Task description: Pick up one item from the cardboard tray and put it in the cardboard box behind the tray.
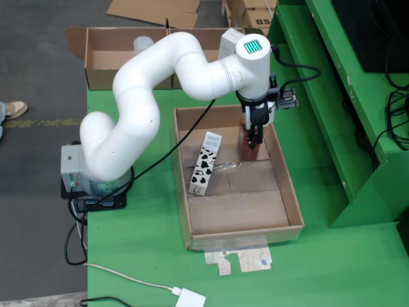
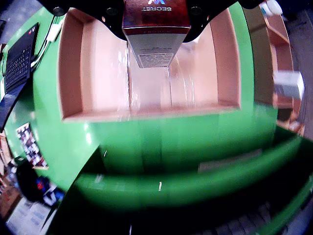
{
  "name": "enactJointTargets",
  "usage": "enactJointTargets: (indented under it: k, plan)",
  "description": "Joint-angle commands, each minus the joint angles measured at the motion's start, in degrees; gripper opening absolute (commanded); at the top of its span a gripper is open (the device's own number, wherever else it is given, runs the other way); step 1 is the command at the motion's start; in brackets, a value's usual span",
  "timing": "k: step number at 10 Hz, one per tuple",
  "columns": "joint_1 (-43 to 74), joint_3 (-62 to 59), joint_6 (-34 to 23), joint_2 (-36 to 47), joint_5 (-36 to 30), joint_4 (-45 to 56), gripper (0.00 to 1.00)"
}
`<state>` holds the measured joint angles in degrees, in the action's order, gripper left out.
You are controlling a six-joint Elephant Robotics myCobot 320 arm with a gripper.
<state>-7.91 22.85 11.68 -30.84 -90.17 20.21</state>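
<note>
A: Progress so far?

B: Partway, judging by the fixed view. Gripper [image 1: 254, 137] lowered inside the cardboard tray [image 1: 184, 211] near its far right corner, closed around a dark reddish-brown carton [image 1: 248, 148]. Unclear whether the carton is lifted clear of the tray floor. Carrying it to the cardboard box [image 1: 96, 78] and releasing there not yet done.

A: Grip confirmed elsewhere?

B: Yes, in the gripper-mounted view: same carton [image 2: 155, 29] clamped between dark jaws at the top edge, label reading "SECRET" upside down, pale end panel with small print pointing toward the tray below.

A: Contents of the tray?

B: Besides the held carton, one white carton with black cow-like patches [image 1: 204, 164], lying angled at the left centre. Rest of the floor bare cardboard with shiny tape.

A: And the box behind?

B: Open-topped, at the far edge of the green table [image 1: 147, 256], partly hidden by the white arm [image 1: 160, 70]. Visible part of the interior holds a white carton and a white round container; contents otherwise impossible to tell.
</note>
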Motion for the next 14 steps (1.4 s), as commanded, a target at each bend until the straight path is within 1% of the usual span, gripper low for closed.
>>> enactJointTargets:
  k: [1, 2, 6, 8, 10, 11, 12, 13, 14]
  plan:
    - [-1.56, -22.85, 1.05, 3.16, 3.23, -8.17, 0.00]
    - [-2.01, -22.85, 0.72, 3.09, 4.43, -11.31, 0.00]
    - [-2.66, -22.85, 0.81, 4.35, 5.24, -11.84, 0.00]
    - [-3.65, -22.85, 0.72, 5.77, 3.44, -6.47, 0.00]
    - [-3.65, -22.85, 0.72, 5.77, 3.44, -6.47, 0.00]
    - [-11.23, -22.85, 0.26, 7.19, 4.70, 2.28, 0.00]
    - [-11.23, -22.85, 0.26, 7.19, 4.70, 2.28, 0.00]
    - [-19.02, -22.85, 0.41, 8.02, 6.42, 6.71, 0.00]
    - [-19.02, -22.85, 0.41, 8.02, 6.42, 6.71, 0.00]
